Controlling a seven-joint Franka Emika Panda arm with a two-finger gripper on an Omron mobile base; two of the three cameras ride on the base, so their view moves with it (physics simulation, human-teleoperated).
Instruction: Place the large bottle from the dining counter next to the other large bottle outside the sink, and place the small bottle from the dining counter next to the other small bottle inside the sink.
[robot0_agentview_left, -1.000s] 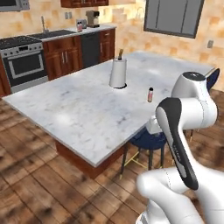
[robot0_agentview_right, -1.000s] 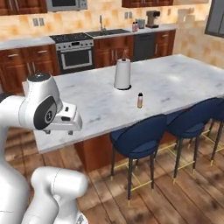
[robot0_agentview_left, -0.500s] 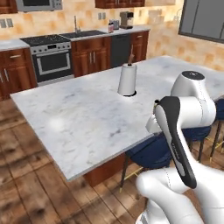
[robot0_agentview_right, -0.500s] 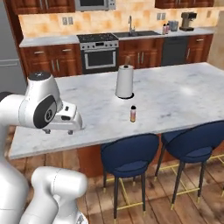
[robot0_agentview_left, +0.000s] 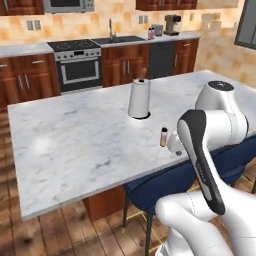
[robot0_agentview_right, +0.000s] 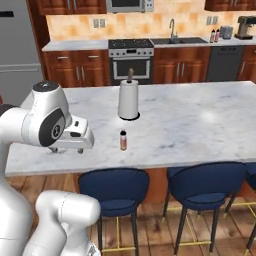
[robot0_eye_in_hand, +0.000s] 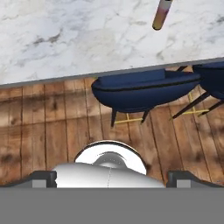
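A small bottle (robot0_agentview_left: 163, 136) (robot0_agentview_right: 123, 140) with a dark cap stands near the front edge of the marble dining counter (robot0_agentview_left: 75, 145) (robot0_agentview_right: 200, 120). In the hand view the small bottle (robot0_eye_in_hand: 161, 14) is at the top, over the counter's edge. My gripper (robot0_agentview_right: 66, 149) (robot0_eye_in_hand: 112, 178) hangs to the bottle's left, over the floor short of the counter's front edge, open and with nothing between its fingers. The sink (robot0_agentview_left: 120, 39) (robot0_agentview_right: 177, 41) is in the back counter, and two bottles (robot0_agentview_left: 150, 33) (robot0_agentview_right: 215, 35) stand to its right. The large bottle from the dining counter is out of view.
A paper towel roll (robot0_agentview_left: 139, 98) (robot0_agentview_right: 128, 100) stands mid-counter behind the small bottle. Blue stools (robot0_agentview_right: 114, 185) (robot0_agentview_right: 205, 182) (robot0_eye_in_hand: 140, 89) sit under the counter's front edge. A stove (robot0_agentview_right: 131, 60) and a coffee machine (robot0_agentview_right: 245, 26) line the back wall, and a fridge (robot0_agentview_right: 17, 45) stands at the left.
The whole scene has shifted, so the base has driven. The back counter and sink now face the cameras more squarely. The arm's pose and the open gripper are unchanged.
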